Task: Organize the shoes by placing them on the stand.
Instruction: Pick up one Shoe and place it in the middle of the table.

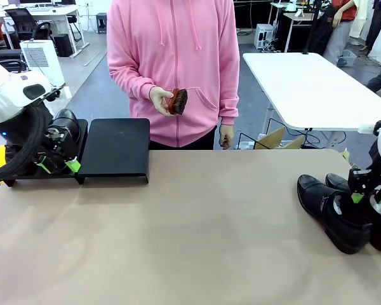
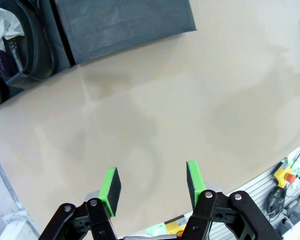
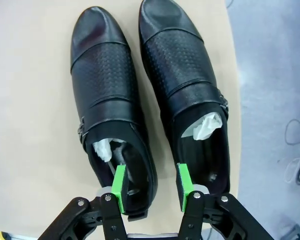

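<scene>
Nearest me, at the right end of the worktop (image 1: 190, 254), the right gripper (image 3: 152, 194) hangs over the heels of two shoes (image 1: 333, 213) lying close side by side. Its jaws are apart, one inside each shoe's opening, with the walls between them seemingly clamped. Such a hold pinches both inner walls, so it could drag the pair or let one drop. Their long axes run parallel on a slant, toes seemingly toward the far left. Farther off, the left gripper (image 2: 152, 185) has its jaws apart and empty beside the stand (image 1: 117, 146), where two shoes (image 2: 25, 40) already sit.
</scene>
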`<action>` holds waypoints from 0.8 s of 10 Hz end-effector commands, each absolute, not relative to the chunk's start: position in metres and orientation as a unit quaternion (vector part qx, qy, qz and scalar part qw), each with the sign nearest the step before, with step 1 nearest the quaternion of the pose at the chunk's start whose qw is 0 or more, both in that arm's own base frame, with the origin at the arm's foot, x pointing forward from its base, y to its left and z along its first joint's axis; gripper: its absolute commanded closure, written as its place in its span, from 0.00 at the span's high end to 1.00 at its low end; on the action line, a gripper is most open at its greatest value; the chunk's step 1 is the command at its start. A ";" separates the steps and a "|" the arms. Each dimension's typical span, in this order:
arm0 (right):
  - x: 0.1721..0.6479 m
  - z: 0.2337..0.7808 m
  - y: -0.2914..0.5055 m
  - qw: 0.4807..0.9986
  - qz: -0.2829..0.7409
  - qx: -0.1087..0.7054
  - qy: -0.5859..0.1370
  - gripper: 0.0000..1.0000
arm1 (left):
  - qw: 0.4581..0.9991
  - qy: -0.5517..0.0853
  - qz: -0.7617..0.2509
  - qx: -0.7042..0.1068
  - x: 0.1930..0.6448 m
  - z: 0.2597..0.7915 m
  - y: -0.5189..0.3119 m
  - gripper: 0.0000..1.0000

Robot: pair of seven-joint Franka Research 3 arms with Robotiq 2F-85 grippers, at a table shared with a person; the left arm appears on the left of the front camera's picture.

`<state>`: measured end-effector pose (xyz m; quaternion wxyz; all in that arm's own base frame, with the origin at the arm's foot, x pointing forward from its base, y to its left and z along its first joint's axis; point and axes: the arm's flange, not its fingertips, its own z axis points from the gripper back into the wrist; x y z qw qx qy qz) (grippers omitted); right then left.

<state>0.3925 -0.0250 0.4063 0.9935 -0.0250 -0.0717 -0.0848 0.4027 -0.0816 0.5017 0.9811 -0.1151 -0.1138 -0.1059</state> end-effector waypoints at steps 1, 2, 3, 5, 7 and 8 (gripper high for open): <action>0.393 0.397 -0.021 0.992 -0.091 -0.035 -0.079 0.53 | 0.979 -0.115 -0.109 -0.126 0.401 0.500 -0.080 0.69; 0.390 0.397 -0.016 0.993 -0.084 -0.034 -0.079 0.53 | 0.979 -0.115 -0.109 -0.126 0.401 0.500 -0.080 0.69; 0.390 0.397 -0.015 0.993 -0.082 -0.032 -0.078 0.53 | 0.979 -0.115 -0.109 -0.126 0.401 0.500 -0.080 0.69; 0.391 0.392 -0.017 0.993 -0.082 -0.034 -0.071 0.53 | 0.979 -0.115 -0.109 -0.126 0.401 0.500 -0.080 0.69; 0.390 0.390 -0.014 0.994 -0.076 -0.034 -0.068 0.53 | 0.979 -0.115 -0.109 -0.126 0.401 0.500 -0.080 0.69; 0.391 0.386 -0.014 0.995 -0.073 -0.034 -0.065 0.53 | 0.979 -0.115 -0.109 -0.126 0.401 0.500 -0.080 0.69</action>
